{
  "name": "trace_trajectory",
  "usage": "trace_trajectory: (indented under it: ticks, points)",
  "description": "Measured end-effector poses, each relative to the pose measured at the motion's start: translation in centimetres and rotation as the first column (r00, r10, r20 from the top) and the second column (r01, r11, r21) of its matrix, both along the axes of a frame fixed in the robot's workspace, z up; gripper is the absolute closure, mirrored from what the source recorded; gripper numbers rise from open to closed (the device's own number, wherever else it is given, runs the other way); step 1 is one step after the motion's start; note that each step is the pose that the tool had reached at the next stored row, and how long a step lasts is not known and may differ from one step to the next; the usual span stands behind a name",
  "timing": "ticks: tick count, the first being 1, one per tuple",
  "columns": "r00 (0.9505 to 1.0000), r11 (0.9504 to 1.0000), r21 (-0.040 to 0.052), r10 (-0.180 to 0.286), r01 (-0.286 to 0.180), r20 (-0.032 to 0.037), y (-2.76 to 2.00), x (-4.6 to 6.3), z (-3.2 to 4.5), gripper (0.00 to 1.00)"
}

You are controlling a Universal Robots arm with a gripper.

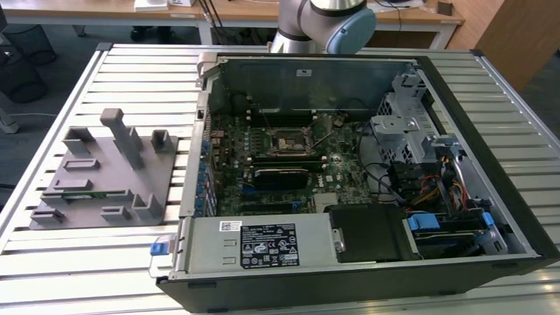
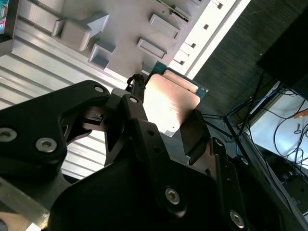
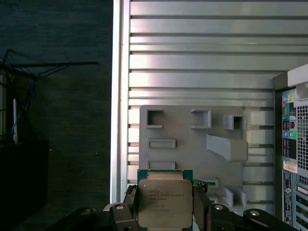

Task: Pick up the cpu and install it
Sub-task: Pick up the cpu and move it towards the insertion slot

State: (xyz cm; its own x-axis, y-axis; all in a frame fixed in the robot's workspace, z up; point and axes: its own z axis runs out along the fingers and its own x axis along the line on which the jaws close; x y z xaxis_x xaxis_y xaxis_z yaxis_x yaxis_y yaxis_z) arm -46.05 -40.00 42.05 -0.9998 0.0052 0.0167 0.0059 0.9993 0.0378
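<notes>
First wrist view: hand (image 3: 166,215) grips cpu (image 3: 165,199).

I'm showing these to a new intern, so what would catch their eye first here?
First the cpu, silvery top facing the first wrist view, clamped in the tool with the slatted table behind it. Then, in the exterior view, the open case with its black-framed socket mid-board, and the grey fixture on the exterior view's left of it.
</notes>
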Motion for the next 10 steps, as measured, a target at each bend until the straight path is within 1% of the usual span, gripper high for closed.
trace_trajectory:
  ticks: [5, 10]
  points:
    - [1.0000, 1.0000, 0.0000, 0.000, 0.000, -0.0002, 0.00, 0.2, 0.01, 0.46]
    - [1.0000, 1.0000, 0.0001, 0.000, 0.000, 0.0001, 0.00, 1.1, 0.00, 0.46]
